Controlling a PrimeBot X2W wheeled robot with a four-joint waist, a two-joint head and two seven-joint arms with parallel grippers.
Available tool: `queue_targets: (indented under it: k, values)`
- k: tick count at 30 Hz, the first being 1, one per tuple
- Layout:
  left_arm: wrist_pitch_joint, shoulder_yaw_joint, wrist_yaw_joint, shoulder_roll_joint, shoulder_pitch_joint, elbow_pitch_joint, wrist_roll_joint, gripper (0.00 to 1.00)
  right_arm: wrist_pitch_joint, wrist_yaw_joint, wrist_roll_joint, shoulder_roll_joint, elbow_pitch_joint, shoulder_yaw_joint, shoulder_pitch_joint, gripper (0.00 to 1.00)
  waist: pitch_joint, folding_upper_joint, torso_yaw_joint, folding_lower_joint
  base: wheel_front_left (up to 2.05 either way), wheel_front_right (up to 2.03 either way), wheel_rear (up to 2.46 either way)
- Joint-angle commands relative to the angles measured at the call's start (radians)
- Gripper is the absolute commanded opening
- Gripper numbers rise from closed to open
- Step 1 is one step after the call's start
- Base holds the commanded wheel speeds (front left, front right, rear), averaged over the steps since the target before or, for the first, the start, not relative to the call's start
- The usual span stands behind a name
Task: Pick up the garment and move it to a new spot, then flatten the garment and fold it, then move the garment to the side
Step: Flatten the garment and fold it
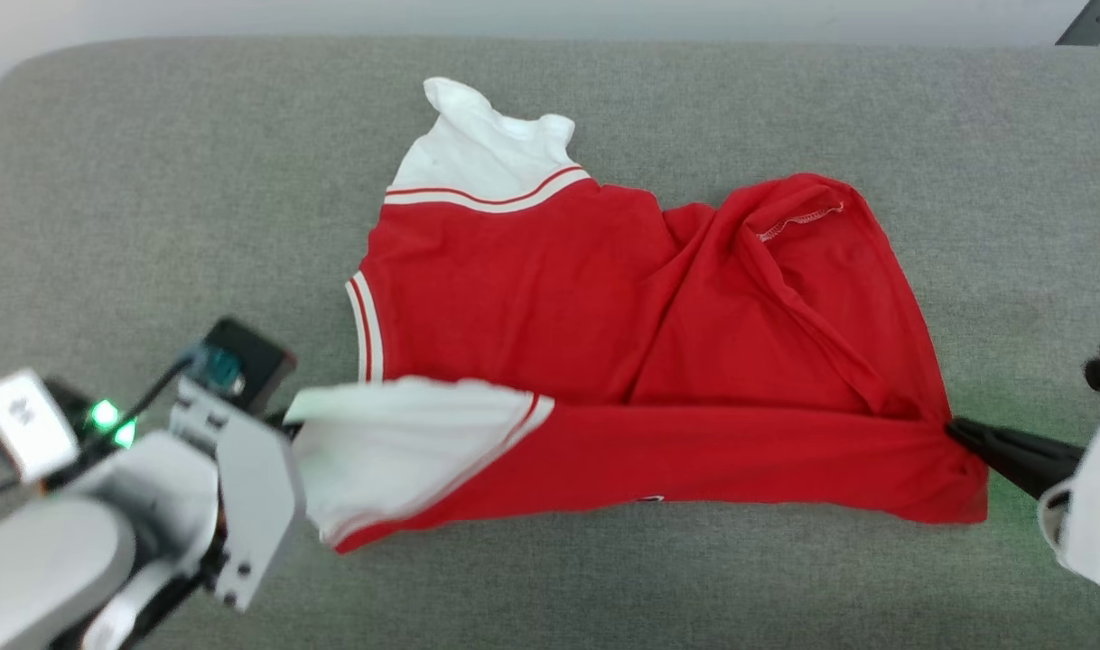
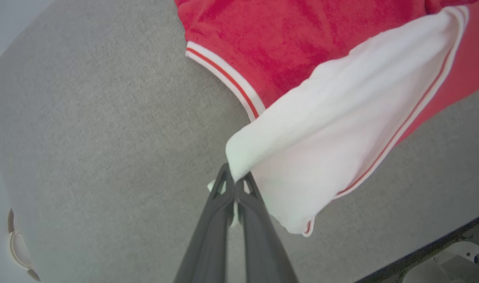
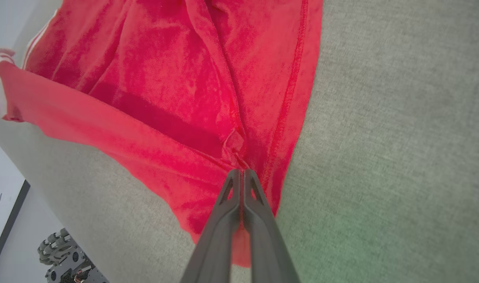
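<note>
The garment, a red jersey with white sleeves and striped trim, lies across the grey table with its near long edge lifted and folded over. My left gripper is shut on the white near sleeve, pinching its corner between the dark fingers. My right gripper is shut on the red hem corner at the garment's right end. The far white sleeve lies flat at the back. The hem area on the right is bunched in folds.
The grey fabric-covered table has free room left, right and in front of the garment. Its near edge and the robot's base show in the right wrist view.
</note>
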Motion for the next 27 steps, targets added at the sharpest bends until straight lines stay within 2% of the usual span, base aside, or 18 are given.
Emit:
queue_targets:
  k: [1,10,16,20,21,23,24,25,26,27]
  values:
    - [0.006,0.004,-0.023,-0.019,-0.025,0.037,0.011,0.0,0.017,-0.002,-0.027,0.021,0.022,-0.008,-0.02,0.0,0.005,-0.0001,-0.002,0.0,0.0,0.0,0.0]
    - [0.045,-0.023,-0.207,-0.21,-0.101,0.383,-0.038,0.0,0.137,-0.002,-0.158,0.203,0.176,0.024,-0.16,0.0,0.028,-0.0001,-0.009,0.0,0.0,0.0,0.0]
    - [0.062,-0.036,-0.288,-0.314,-0.104,0.574,-0.09,0.0,0.176,-0.002,-0.188,0.275,0.243,0.068,-0.214,0.0,0.037,-0.0001,-0.011,0.0,0.0,0.0,0.0]
    - [0.073,-0.038,-0.312,-0.372,-0.101,0.663,-0.125,0.0,0.199,-0.002,-0.187,0.297,0.271,0.095,-0.237,0.0,0.037,-0.0001,-0.012,0.0,0.0,0.0,0.0]
    - [0.072,-0.035,-0.314,-0.385,-0.102,0.682,-0.132,0.09,0.201,-0.002,-0.189,0.298,0.277,0.1,-0.243,0.0,0.036,-0.0001,-0.012,0.0,0.0,0.0,0.0]
    - [0.068,-0.027,-0.312,-0.4,-0.113,0.708,-0.138,0.35,0.207,-0.002,-0.185,0.304,0.289,0.105,-0.253,0.02,0.032,-0.0001,-0.011,0.0,0.0,0.0,0.0]
    - [0.067,-0.021,-0.31,-0.405,-0.116,0.718,-0.144,0.49,0.21,-0.002,-0.181,0.306,0.292,0.107,-0.258,0.18,0.03,-0.0001,-0.01,0.0,0.0,0.0,0.0]
    - [0.073,-0.02,-0.312,-0.406,-0.118,0.724,-0.147,1.0,0.213,-0.002,-0.179,0.306,0.297,0.109,-0.26,0.45,0.026,-0.0001,-0.009,0.0,0.0,0.0,0.0]
    - [0.076,-0.016,-0.308,-0.404,-0.122,0.729,-0.149,1.0,0.215,-0.002,-0.178,0.305,0.299,0.112,-0.263,0.82,0.021,-0.0001,-0.008,0.0,0.0,0.0,0.0]
    - [0.076,-0.011,-0.302,-0.402,-0.127,0.732,-0.153,1.0,0.211,-0.002,-0.176,0.304,0.299,0.111,-0.267,1.0,0.015,-0.0001,-0.006,0.0,0.0,0.0,0.0]
